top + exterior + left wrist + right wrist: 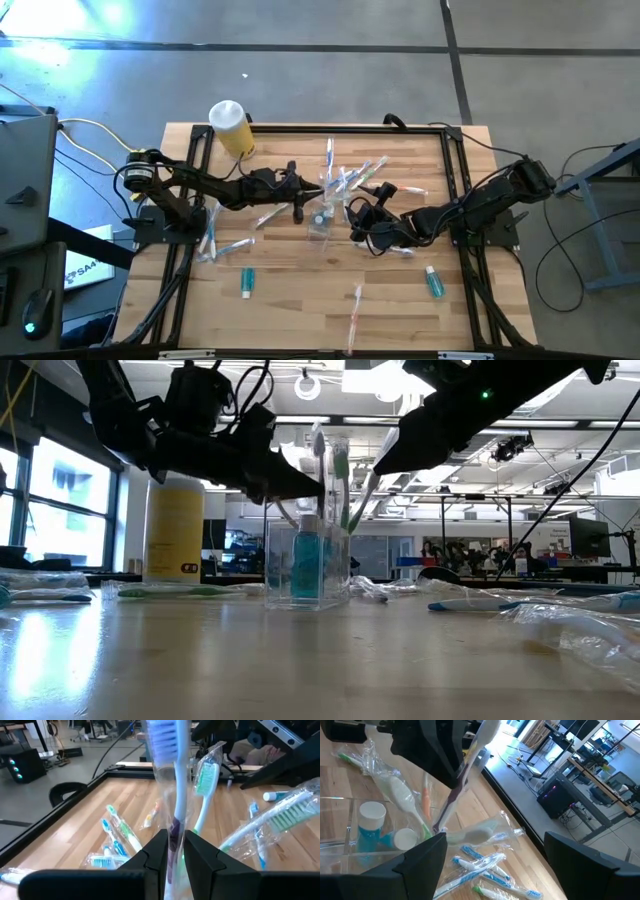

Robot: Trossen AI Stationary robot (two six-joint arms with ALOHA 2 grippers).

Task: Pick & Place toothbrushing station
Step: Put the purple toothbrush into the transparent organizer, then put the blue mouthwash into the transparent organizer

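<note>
**Toothbrush held upright over the clear cup**

In the low view, the clear cup (308,568) is seen standing nearest on the wooden table (300,300), with a teal tube (306,560) and toothbrushes upright inside. Above it, the left gripper (175,852) is reached in level from the left, its fingers narrowed around the stem of a blue-bristled toothbrush (172,775). The right gripper (490,855) is stretched in from the opposite side, fingers spread wide. Behind, a yellow bottle (173,525) is seen.
</note>
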